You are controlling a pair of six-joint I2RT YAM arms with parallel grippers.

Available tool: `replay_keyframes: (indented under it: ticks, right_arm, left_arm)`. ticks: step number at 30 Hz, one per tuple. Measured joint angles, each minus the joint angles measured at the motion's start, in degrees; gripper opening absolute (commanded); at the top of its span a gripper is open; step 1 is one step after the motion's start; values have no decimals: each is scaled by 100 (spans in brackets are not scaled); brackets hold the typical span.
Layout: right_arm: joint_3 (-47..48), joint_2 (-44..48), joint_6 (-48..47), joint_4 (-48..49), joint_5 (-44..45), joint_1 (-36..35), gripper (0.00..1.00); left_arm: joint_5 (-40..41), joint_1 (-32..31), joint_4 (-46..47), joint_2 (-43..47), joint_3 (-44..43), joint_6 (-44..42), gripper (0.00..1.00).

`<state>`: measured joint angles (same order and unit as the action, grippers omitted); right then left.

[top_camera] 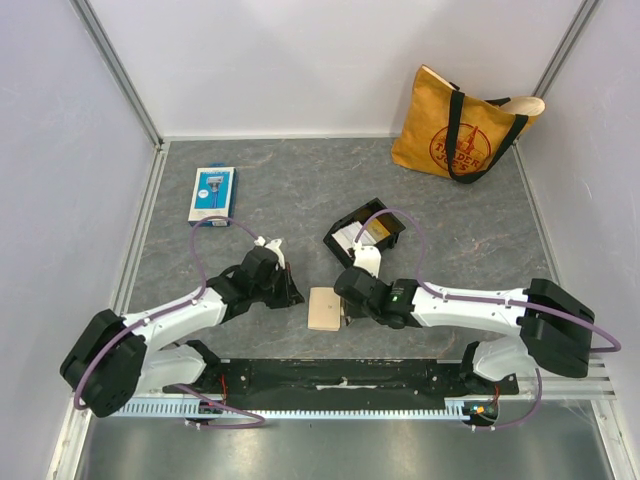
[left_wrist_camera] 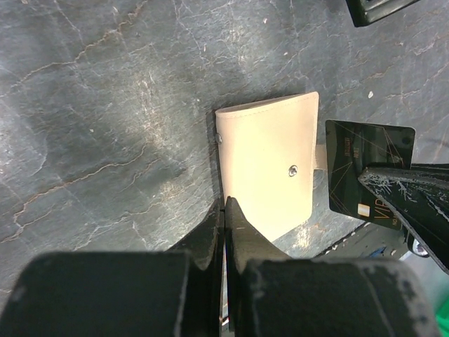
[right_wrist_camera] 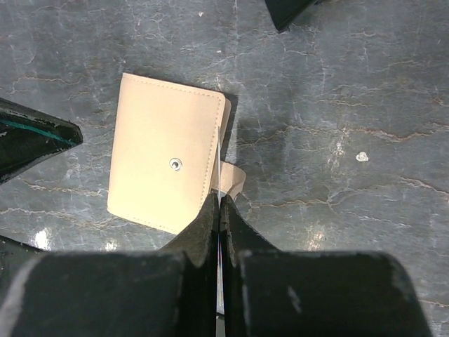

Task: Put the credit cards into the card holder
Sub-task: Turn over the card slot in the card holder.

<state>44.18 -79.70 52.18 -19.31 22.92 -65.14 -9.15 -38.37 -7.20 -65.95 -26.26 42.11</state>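
Tan card holder (left_wrist_camera: 266, 161) closed; right gripper (right_wrist_camera: 219, 201) pinches 1 dark card (left_wrist_camera: 358, 147) (left gripper (left_wrist_camera: 224, 205) pressed together).

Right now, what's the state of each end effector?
Left end effector: closed, tips at the card holder edge.
Right end effector: closed on the dark credit card.

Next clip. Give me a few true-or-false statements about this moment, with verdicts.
1. The card holder lies closed on the table. True.
2. The right gripper is shut on a dark card. True.
3. The left gripper is wide open. False: it is shut.
4. The tote bag sits at the near left. False: it sits at the far right.
5. The blue-and-white package lies in the black tray. False: it lies on the table, far left, apart from the tray.
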Motion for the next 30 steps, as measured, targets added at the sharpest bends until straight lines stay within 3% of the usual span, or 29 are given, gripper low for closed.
replay_keyframes:
  ticks: [15, 30]
  right_arm:
    - [-46, -348, 212, 323, -92, 0, 0]
    - [-201, 70, 72, 1152, -579, 11, 0]
  left_arm:
    - [-24, -179, 57, -431, -17, 0, 2]
    - [-146, -254, 245, -942, -205, 4, 2]
